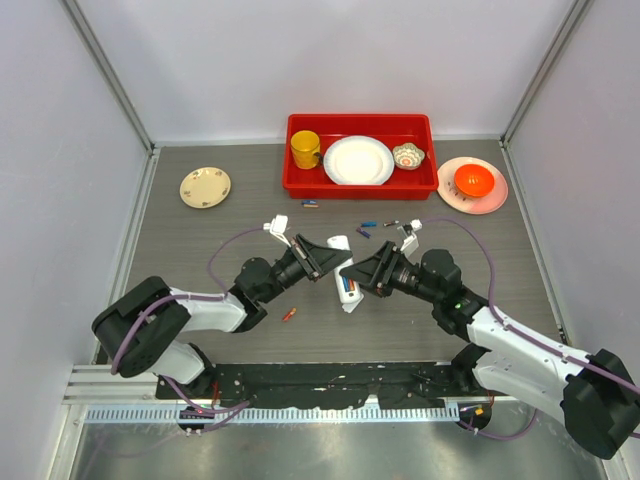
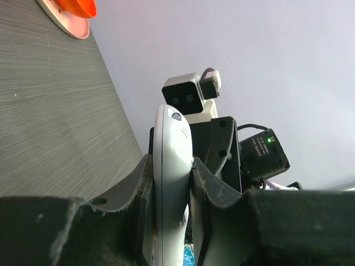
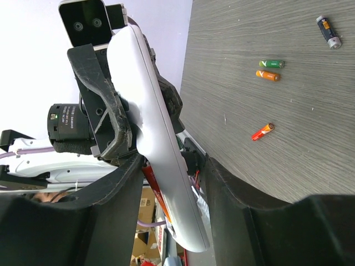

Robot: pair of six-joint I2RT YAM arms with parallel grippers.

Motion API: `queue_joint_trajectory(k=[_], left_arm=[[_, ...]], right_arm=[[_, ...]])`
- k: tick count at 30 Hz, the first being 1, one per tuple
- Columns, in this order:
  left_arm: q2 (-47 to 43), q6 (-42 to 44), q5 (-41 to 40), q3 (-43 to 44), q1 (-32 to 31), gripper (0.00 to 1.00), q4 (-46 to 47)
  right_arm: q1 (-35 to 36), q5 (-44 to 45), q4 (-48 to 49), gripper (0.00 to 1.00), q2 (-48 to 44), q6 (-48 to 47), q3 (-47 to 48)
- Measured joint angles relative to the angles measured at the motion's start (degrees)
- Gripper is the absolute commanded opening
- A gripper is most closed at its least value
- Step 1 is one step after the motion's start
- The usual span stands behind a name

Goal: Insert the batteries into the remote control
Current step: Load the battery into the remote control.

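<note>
Grey wood-grain table (image 1: pixel 200 290) is stretching between pale walls. At its far edge a red tray (image 1: pixel 300 185) is carrying a white plate (image 1: pixel 358 160), a yellow mug (image 1: pixel 305 149) and a small patterned bowl (image 1: pixel 408 155). Just right of the tray a pink plate (image 1: pixel 495 200) is bearing an orange bowl (image 1: pixel 474 180), and well to the left a cream plate (image 1: pixel 205 187) is sitting alone.

Near the middle the two arms are meeting. The left gripper (image 1: pixel 338 262) is clamping the remote control (image 1: pixel 350 296) across its two broad faces, and the left wrist view is showing it edge-on between the fingers. The right gripper (image 1: pixel 362 280) is straddling the remote's near end with its jaws set fairly narrow; whether its pads are pressing the remote I cannot tell.

Blue and red cells (image 1: pixel 347 285) are showing in the remote's recessed slot. Loose batteries (image 1: pixel 369 224) are lying scattered between the remote and the tray — and one red-orange battery (image 1: pixel 289 314) is lying apart, nearer and left of the remote
</note>
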Motion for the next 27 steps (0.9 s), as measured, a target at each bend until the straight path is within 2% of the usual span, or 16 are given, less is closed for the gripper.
queue_joint_trajectory(k=[6, 17, 22, 27], left_arm=[[-0.6, 0.0, 0.0, 0.1, 0.2, 0.0, -0.4], [-0.6, -0.2, -0.7, 0.4, 1.1, 0.0, 0.4], [-0.6, -0.9, -0.7, 0.4, 1.1, 0.0, 1.4], [-0.6, -1.9, -0.7, 0.4, 1.1, 0.0, 2.3]], right_arm=[[0.0, -0.7, 2.0, 0.53, 0.0, 0.9, -1.0], [0.0, -2.5, 0.8, 0.68, 0.0, 0.7, -1.2], [0.0, -2.8, -3.4, 0.74, 0.0, -1.0, 2.7], [-0.6, -3.0, -8.8, 0.72, 0.0, -5.7, 9.2]])
